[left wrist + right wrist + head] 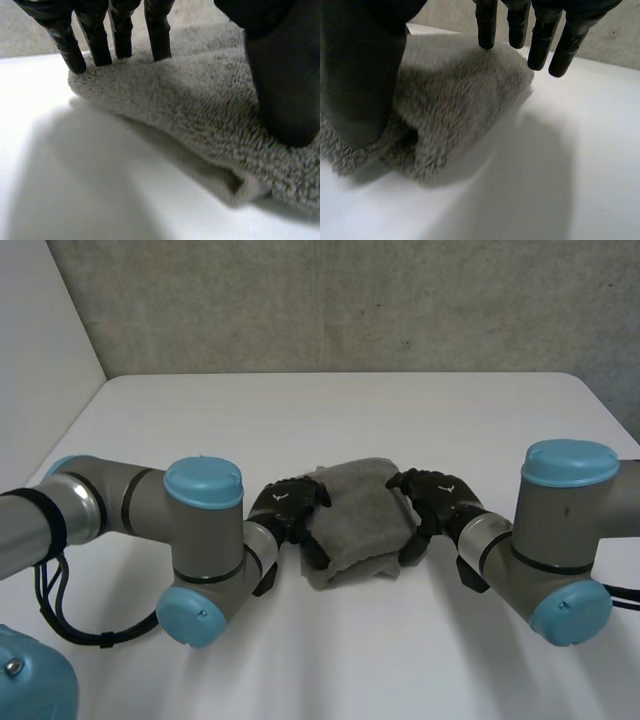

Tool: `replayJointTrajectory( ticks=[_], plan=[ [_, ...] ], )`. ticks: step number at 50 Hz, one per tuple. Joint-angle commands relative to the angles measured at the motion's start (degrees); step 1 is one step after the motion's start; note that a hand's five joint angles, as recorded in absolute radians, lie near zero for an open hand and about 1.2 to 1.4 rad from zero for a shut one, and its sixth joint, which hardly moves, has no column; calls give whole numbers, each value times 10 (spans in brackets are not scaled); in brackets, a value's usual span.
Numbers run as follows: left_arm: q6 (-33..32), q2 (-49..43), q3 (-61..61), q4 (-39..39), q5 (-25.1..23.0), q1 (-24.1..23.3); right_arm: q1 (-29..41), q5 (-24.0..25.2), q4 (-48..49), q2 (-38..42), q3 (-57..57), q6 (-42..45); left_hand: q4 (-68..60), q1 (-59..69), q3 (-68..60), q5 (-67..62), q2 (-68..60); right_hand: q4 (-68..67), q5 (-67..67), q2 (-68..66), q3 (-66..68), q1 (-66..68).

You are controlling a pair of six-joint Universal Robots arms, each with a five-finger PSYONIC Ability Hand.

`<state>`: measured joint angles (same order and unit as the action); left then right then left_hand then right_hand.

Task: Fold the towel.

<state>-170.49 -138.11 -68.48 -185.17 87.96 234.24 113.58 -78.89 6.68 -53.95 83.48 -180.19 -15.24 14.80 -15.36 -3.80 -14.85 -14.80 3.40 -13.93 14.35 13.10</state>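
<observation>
A grey towel (356, 522) lies folded into a thick small bundle on the white table (330, 410), between my two hands. My left hand (288, 508) rests on the bundle's left side. In its wrist view the left hand (281, 85) has straight fingers (96, 44) whose tips touch the towel (190, 105) along one folded edge, and its thumb presses down on top. My right hand (436, 504) sits on the right side. Its thumb (360, 70) lies on the towel (455, 95), and its straight fingertips (487, 27) reach the far edge, some past it over the table.
Bare white table surrounds the bundle on all sides. A grey wall (350, 300) stands behind the table's far edge. Both arms' elbows (205, 540) sit low near the front edge.
</observation>
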Motion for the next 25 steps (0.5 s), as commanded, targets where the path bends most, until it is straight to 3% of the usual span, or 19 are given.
replayJointTrajectory(
  ticks=[1,10,13,16,18,25],
  plan=[
    [2,14,-16,7,8,8,2,-3,-1,-2,-7,5,30,-26,31,16,26,48,-34,39,-43,-31],
    [0,111,-40,10,5,10,3,-12,-4,-84,-4,2,42,-37,43,27,38,48,-34,39,-43,-31],
    [-1,154,-47,23,6,14,4,-30,-9,-122,-6,-1,42,-37,43,27,38,48,-34,39,-43,-31],
    [-2,200,-51,46,9,28,5,-95,-16,-192,-10,2,44,-39,45,29,40,48,-34,39,-43,-31],
    [-1,221,-47,60,13,38,5,-114,-18,-211,-13,3,44,-39,45,29,40,48,-34,39,-43,-31],
    [1,307,-11,139,45,71,5,-137,-61,-260,-29,3,44,-39,45,29,40,48,-34,39,-43,-31]
  ],
)
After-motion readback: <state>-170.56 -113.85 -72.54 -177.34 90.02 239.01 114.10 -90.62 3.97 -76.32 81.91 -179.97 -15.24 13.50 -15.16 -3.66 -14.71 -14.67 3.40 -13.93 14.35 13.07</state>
